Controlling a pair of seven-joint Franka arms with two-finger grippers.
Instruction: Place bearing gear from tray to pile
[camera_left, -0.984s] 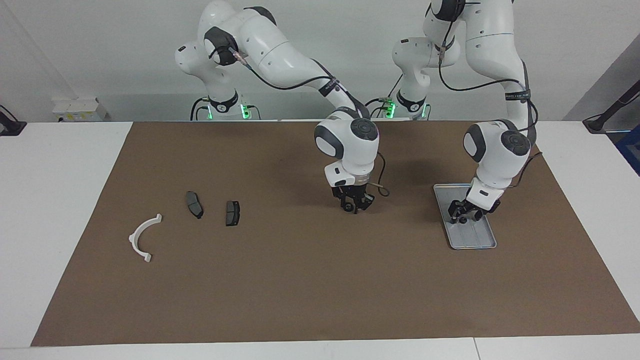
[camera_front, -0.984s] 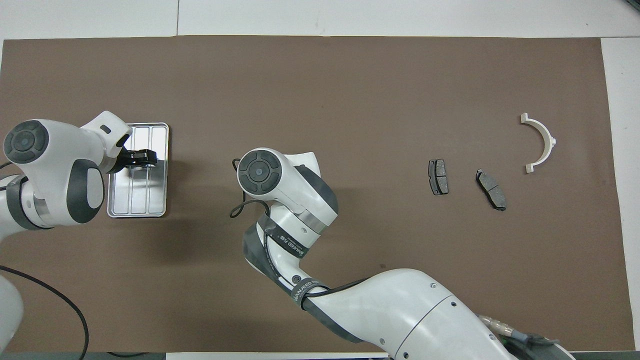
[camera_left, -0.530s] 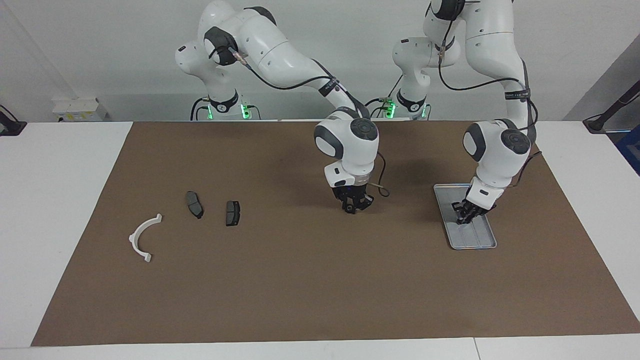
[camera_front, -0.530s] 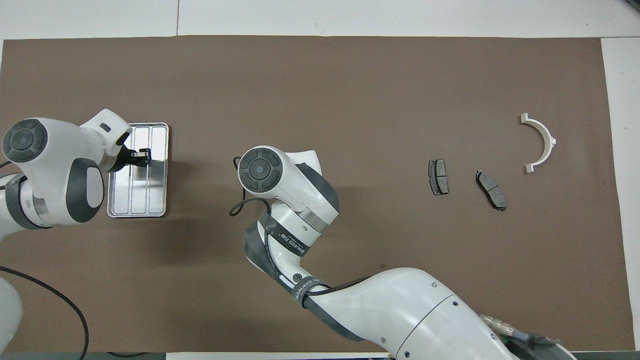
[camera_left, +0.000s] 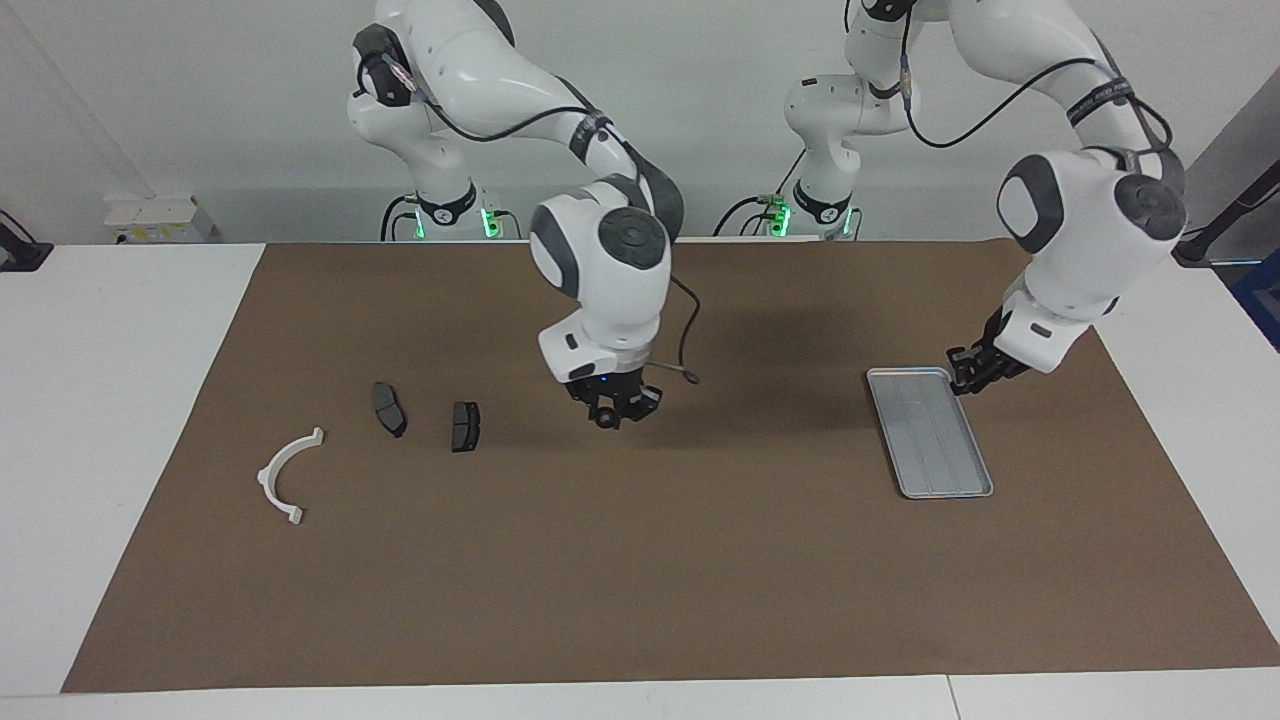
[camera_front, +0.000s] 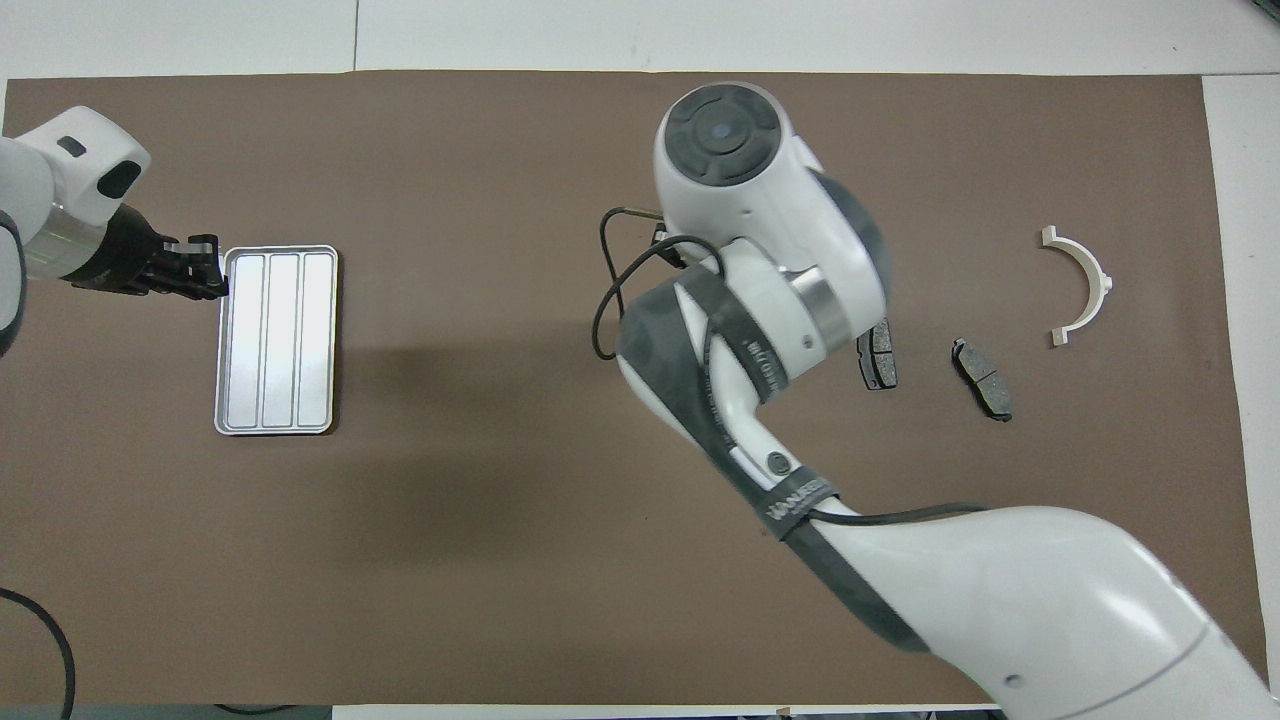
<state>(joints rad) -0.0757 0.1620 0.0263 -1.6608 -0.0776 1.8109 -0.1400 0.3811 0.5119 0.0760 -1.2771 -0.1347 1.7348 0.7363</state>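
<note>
Silver tray (camera_front: 280, 340) looks bare; I see no gear on it or in pile (camera_front: 982, 380). Left gripper (camera_left: 964, 379) pinched tight over tray's robot-side corner; can't tell if gear's inside. Right gripper (camera_left: 615, 412) over mat (camera_left: 700, 560) near pile, state unclear. Risk: small gear slips, rolls away. Strap (camera_front: 795, 497) lettering unreadable.

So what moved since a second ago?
The left claw lifted out of the tray and pulled away toward the left arm's end of the table, shut; the tray now looks empty. The right claw swung over the mat toward the brake pads. Tray, pads and white bracket stayed put.
</note>
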